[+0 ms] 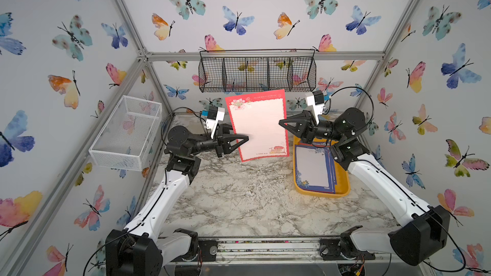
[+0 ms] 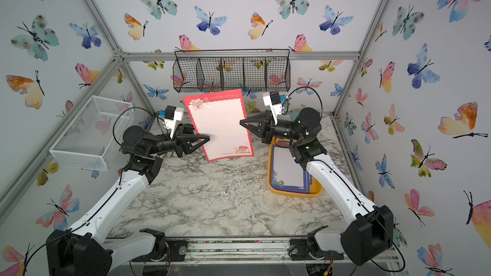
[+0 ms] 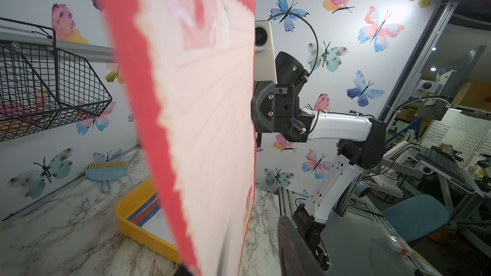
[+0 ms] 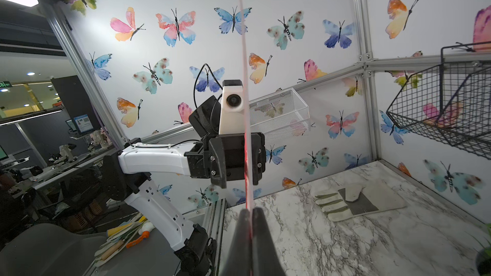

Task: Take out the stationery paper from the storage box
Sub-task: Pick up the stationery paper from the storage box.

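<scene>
Sheet aloft: a red-bordered sheet of stationery paper stands nearly upright in the air above the marble desk, its floral header uppermost, seen in both top views.
Right pincer: the right pincer is closed on the sheet's right edge. Its wrist view shows the two fingertips pressed together with the paper edge-on between them.
Left pincer: the left pincer reaches in from the opposite side, its tip over the sheet's left part. It straddles the paper but has not clamped it yet.
Storage box: the yellow storage box sits on the desk at the right, below the right arm.
In the box: blue-bordered sheets lie flat inside, stacked slightly askew. The left wrist view also shows red and green edges in the pile.
Surroundings: a white wire basket hangs on the left wall and a black wire basket on the rear wall. Both are well apart from the raised sheet.
</scene>
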